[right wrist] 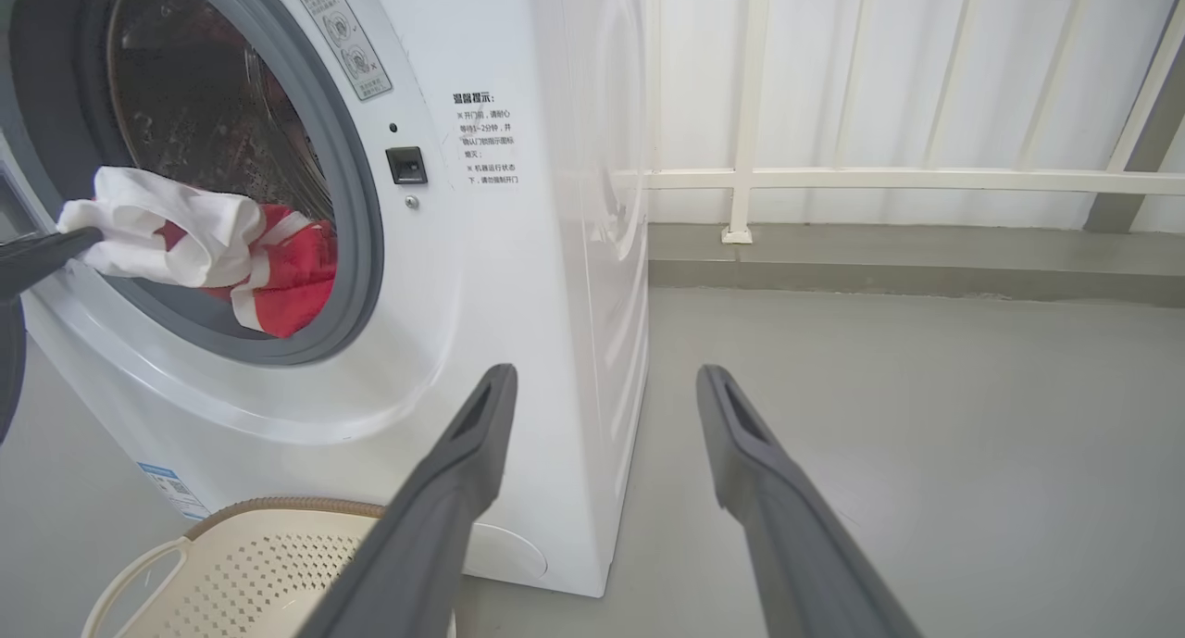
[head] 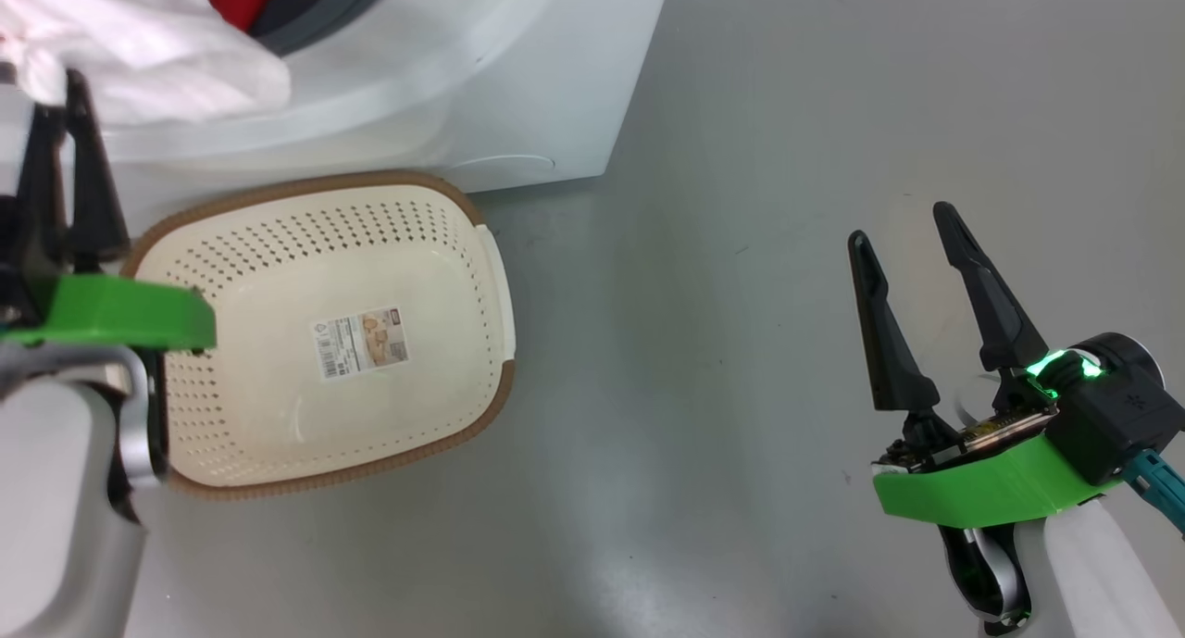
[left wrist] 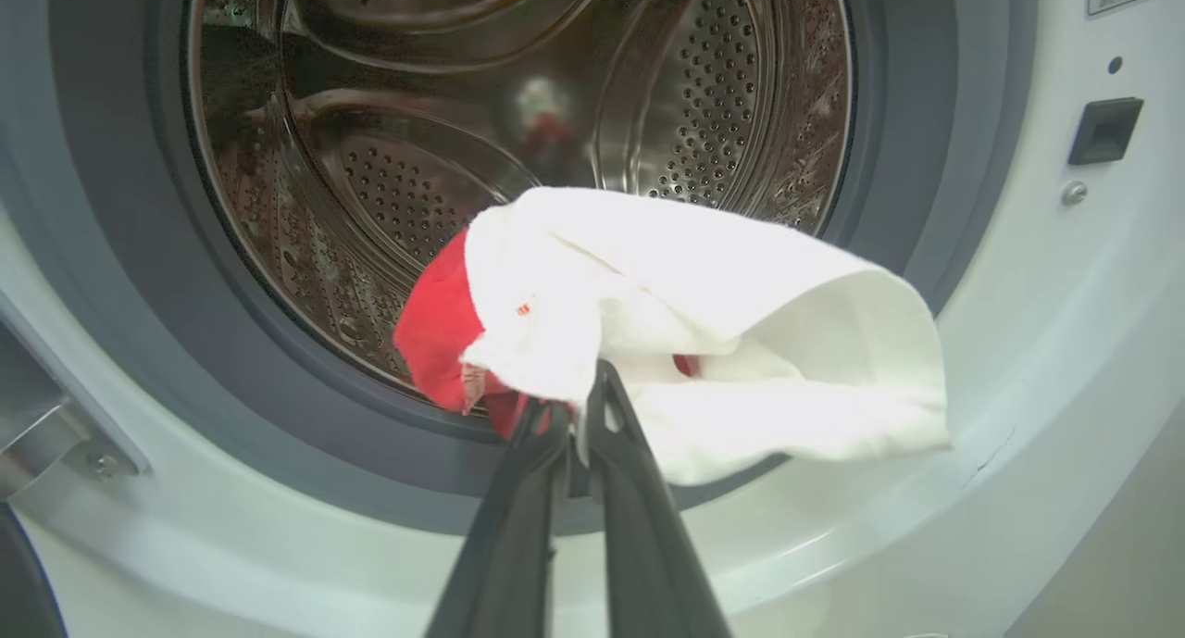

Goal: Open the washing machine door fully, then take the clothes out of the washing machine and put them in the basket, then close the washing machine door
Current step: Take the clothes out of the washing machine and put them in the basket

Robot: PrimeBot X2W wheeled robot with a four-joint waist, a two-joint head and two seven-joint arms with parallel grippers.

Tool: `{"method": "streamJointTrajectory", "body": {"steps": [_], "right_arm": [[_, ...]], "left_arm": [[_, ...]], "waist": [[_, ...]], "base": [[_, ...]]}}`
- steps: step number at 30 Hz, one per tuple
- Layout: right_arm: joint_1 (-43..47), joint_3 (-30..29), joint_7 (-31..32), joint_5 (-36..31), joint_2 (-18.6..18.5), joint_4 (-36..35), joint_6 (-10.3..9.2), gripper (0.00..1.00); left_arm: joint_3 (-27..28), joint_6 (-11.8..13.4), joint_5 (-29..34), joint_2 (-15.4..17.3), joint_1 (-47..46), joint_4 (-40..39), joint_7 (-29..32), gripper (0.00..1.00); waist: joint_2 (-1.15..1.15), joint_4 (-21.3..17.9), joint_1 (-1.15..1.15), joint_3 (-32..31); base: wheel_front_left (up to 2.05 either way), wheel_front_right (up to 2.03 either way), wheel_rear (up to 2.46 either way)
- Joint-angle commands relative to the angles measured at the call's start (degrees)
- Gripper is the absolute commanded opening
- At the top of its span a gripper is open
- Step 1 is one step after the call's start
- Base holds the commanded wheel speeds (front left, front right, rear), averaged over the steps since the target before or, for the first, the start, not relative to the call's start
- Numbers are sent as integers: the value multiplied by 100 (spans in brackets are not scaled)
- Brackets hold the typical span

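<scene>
Where the left gripper [left wrist: 574, 399] presses its two fingers together, the clothes [left wrist: 704, 342] are pinched between the tips. A white fold with red under it bunches just beyond the fingertips and spreads to their right in the left wrist view. The bundle hangs at the lower lip of the washer [left wrist: 1065, 342] opening. It lies across the grey ring [left wrist: 111, 249], with the steel drum [left wrist: 417, 156] behind it. From the right wrist view, a red part with a white stripe trails from the held white fold back over the ring into the opening.

Below the left gripper in the head view, the basket [head: 305, 182] sits on the floor [head: 741, 249], open side up, just in front of the washer. Its bare cream bottom carries a paper label [head: 361, 344]. The garment is above and beyond the basket's far rim, not in it.

The right gripper [head: 900, 226] has its fingers spread wide, with bare floor showing between them. It hovers well apart from the basket and from the clothes, off to the right of the washer's front corner. Beyond its fingertips in the right wrist view are the washer's white side panel and grey floor, then a white railing [right wrist: 741, 175] against a pale wall. The basket's corner is low to the left of its left finger.
</scene>
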Motion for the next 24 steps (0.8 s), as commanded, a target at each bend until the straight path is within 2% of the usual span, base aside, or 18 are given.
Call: {"method": "streamJointTrajectory", "body": {"steps": [1, 11, 24], "right_arm": [[48, 113, -36, 51, -34, -149, 35, 100], [84, 17, -36, 54, -34, -171, 35, 100], [267, -159, -36, 54, -34, -245, 35, 100]], "left_arm": [[209, 77, -35, 259, 129, -249, 24, 0], [195, 225, -130, 223, 703, -1069, 182, 0], [-142, 534, 5, 38, 1461, -2422, 514, 0]], "waist": [[0, 27, 0, -31], [0, 123, 0, -171], [0, 315, 0, -465]], "base": [[0, 0, 0], [0, 0, 0], [0, 0, 0]]}}
